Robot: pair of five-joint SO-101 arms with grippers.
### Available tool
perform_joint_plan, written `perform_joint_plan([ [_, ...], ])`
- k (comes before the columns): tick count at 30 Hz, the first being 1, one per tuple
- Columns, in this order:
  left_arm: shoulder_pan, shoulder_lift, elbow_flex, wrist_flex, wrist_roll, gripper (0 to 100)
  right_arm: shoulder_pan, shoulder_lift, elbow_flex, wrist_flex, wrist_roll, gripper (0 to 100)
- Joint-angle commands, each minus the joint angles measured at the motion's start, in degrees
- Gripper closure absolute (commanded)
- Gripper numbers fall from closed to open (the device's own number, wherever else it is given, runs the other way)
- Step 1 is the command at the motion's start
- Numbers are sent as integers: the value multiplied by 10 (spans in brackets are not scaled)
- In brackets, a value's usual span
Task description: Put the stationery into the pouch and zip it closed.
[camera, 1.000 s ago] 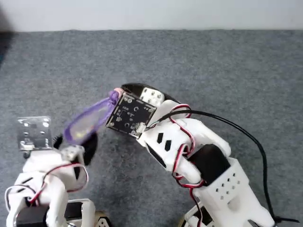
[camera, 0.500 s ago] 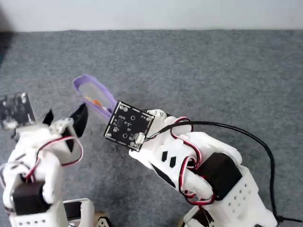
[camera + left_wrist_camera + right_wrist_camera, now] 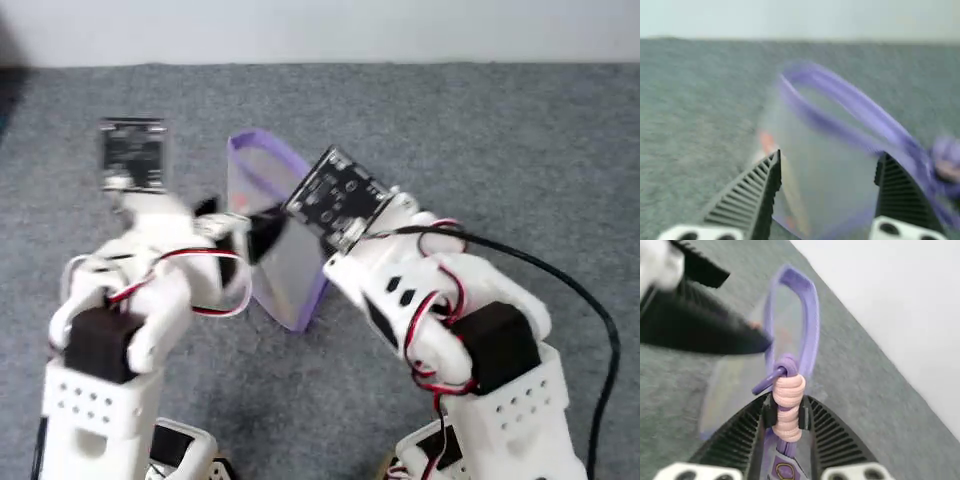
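While the right fingers (image 3: 840,440) clamp the pink zip pull (image 3: 788,412), the left fingers (image 3: 755,190) stand wide apart at the purple-edged pouch (image 3: 290,270), mid-worktop (image 3: 450,130).

Clear pouch (image 3: 290,282) with purple trim, pale pink coiled zip pull (image 3: 786,409), black ridged fingers (image 3: 759,196), speckled grey table (image 3: 480,150)

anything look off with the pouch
The pouch is held up askew, not lying flat: the right end effector is shut on its pink zipper pull, its mouth gapes open, and the left end effector faces it, open.
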Motion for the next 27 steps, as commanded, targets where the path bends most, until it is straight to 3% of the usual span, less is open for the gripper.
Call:
perform_joint_plan([
  [1, 29, 12, -26, 1, 8, 706, 61, 2, -18, 2, 14, 991],
  [6, 55, 18, -24, 3, 8, 706, 113, -20, 55, 2, 53, 991],
  [12, 64, 14, -24, 26, 6, 706, 113, -65, 119, -3, 53, 991],
  [19, 137, 17, -23, 82, 4, 706, 99, -97, 131, 6, 68, 991],
  [27, 137, 18, 10, 51, 5, 706, 139, -102, 131, 85, 118, 991],
])
